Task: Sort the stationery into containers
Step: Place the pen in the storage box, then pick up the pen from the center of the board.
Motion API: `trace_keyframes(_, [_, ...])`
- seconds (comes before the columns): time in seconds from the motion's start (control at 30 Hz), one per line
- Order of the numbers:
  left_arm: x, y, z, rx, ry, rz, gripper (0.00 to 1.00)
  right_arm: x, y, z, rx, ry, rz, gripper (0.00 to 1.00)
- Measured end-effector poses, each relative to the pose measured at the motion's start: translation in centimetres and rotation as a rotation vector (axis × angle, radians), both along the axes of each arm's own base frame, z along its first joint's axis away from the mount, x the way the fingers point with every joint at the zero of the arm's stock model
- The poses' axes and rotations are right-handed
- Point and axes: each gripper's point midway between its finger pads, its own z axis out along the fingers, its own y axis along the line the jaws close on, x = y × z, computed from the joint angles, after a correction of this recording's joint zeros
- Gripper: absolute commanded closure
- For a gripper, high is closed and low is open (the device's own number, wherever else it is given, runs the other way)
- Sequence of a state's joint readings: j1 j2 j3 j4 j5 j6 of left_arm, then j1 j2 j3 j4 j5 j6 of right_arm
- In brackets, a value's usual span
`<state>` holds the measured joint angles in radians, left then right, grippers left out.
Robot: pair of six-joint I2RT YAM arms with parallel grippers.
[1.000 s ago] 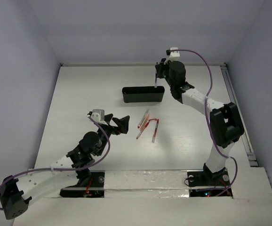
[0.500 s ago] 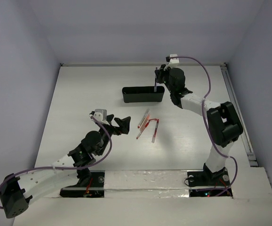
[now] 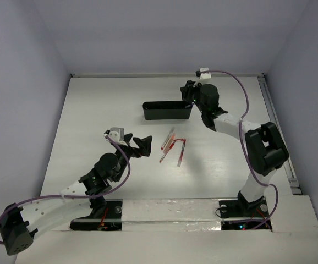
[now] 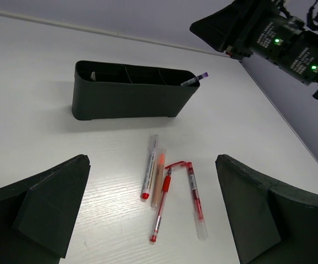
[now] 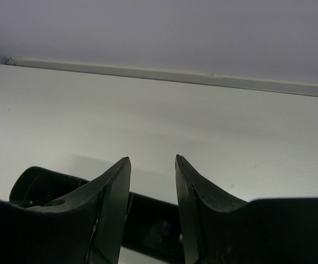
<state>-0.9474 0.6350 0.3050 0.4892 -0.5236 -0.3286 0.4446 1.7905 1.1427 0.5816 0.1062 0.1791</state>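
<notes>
The long black tray stands at the back middle of the table; it also shows in the left wrist view. A pen leans out of its right end. Several red-and-clear pens lie loose on the table in front of the tray, and show in the left wrist view. My right gripper hovers over the tray's right end, open and empty, with the tray rim below its fingers. My left gripper is open and empty, raised, just left of the loose pens. Scissors and eraser do not show.
The right arm arches along the right side of the table. A rail runs along the right edge. The back wall stands just behind the tray. Purple cables loop off both arms.
My right gripper held a pen upright over the tray's right end; now it has opened and the pen rests in the tray. The left arm has barely moved.
</notes>
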Motion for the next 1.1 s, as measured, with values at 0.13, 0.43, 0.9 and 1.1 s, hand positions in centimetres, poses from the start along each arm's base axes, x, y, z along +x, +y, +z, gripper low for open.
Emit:
trace_keyframes(0.13, [0.0, 0.2, 0.1, 0.0, -0.004, 0.007, 0.01, -2.2, -1.1, 2.0, 0.015, 0.013, -0.007, 0.64])
trace_keyframes(0.43, [0.1, 0.4, 0.1, 0.002, -0.005, 0.02, 0.01, -8.9, -2.1, 0.8, 0.046, 0.244, 0.014, 0.69])
trace_keyframes(0.9, [0.2, 0.4, -0.1, 0.01, 0.001, 0.028, 0.01, -19.2, -0.3, -14.1, -0.169, 0.777, 0.097, 0.55])
trace_keyframes(1.1, [0.3, 0.3, -0.6, 0.026, 0.01, 0.027, 0.01, -20.2, -0.1, -17.7, -0.216, 0.872, 0.092, 0.61])
